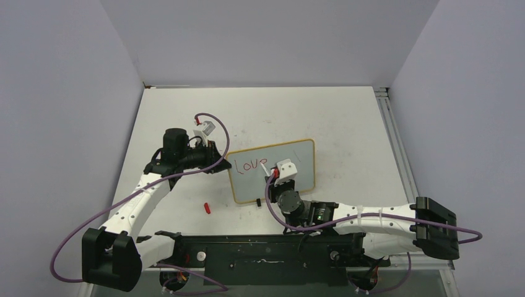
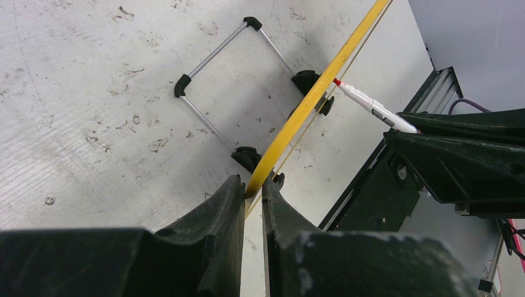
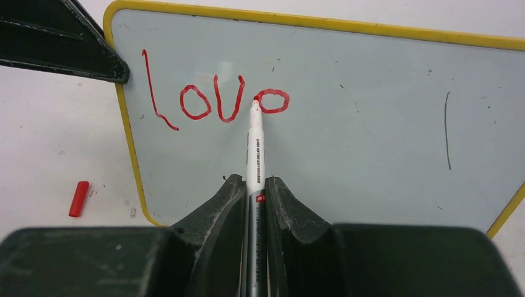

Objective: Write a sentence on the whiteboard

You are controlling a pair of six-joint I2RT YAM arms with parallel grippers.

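Note:
The whiteboard (image 1: 300, 162), white with a yellowish frame, stands tilted at the table's middle. Red writing (image 1: 249, 166) reading "lov" plus a closed loop (image 3: 213, 102) sits at its upper left. My right gripper (image 3: 252, 180) is shut on a white marker (image 3: 254, 139), whose red tip touches the board (image 3: 371, 124) at the loop's left side. My left gripper (image 2: 254, 184) is shut on the board's frame edge (image 2: 309, 99) at its left side (image 1: 215, 156). The marker also shows in the left wrist view (image 2: 371, 106).
A red marker cap (image 1: 207, 208) lies on the table left of the board's near corner, and it shows in the right wrist view (image 3: 78, 198). The board's wire stand (image 2: 210, 59) rests behind it. A thin black stroke (image 3: 447, 130) marks the board's right part. A metal rail (image 1: 396, 148) runs along the table's right edge.

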